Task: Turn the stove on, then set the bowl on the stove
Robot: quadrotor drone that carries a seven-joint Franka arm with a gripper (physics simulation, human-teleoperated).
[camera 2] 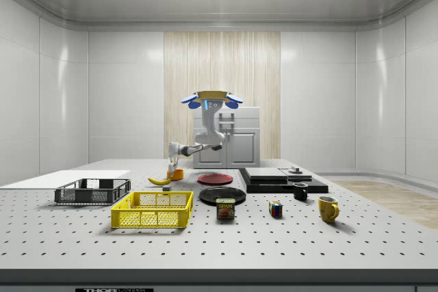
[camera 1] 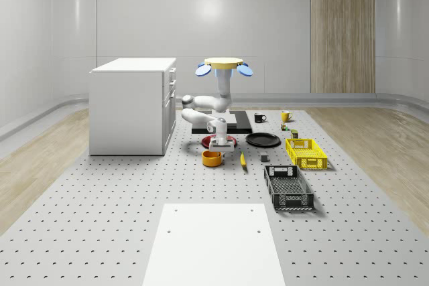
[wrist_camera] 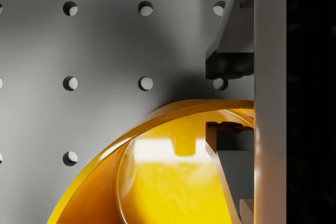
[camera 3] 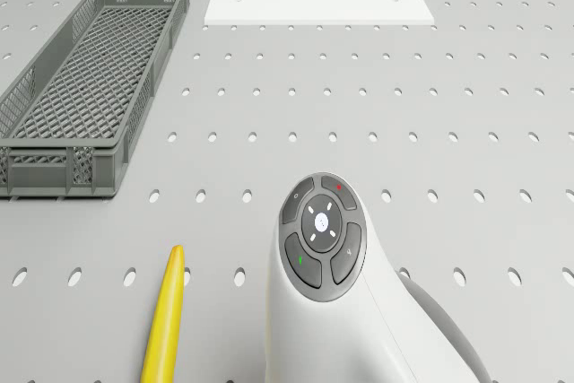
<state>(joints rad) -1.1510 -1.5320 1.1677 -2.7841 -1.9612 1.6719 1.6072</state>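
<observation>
bowl: orange bowl point(camera 1: 212, 158) sat upright, mouth up, on the surface point(camera 1: 134, 192), round so no long axis to call; just in front of the red plate point(camera 1: 209, 141), near the banana point(camera 1: 243, 160), well apart from the stove point(camera 1: 236, 122).
bowl close-up: in the wrist view the rim point(wrist_camera: 157, 116) curved between the two fingers, glossy inside facing the camera.
stove: flat black slab with a pale top plate, lying toward the surface's far edge behind the red plate; knob end toward the side view's right point(camera 2: 295, 170). Couldn't tell whether it was on.
surface: grey perforated plate; white panel point(camera 1: 213, 242) at the near edge; white cabinet point(camera 1: 132, 105) toward the whole-scene view's left.
other items: black plate point(camera 1: 263, 140), yellow basket point(camera 1: 306, 153), dark grey basket point(camera 1: 288, 187), black mug point(camera 1: 259, 118), yellow mug point(camera 1: 285, 116).
room: white panelled walls, one wood-slat panel, wood floor strips either side of the surface.
drone: hovered above the red plate, rotors point(camera 1: 228, 67) well off the surface, arm reaching down and forward to the bowl.
pincer: pincer point(wrist_camera: 227, 98) pointed straight down over the bowl's rim, open narrowly; one finger point(wrist_camera: 231, 61) outside the wall, the other point(wrist_camera: 231, 145) inside. Straddling the rim with a visible gap, not clamped.
</observation>
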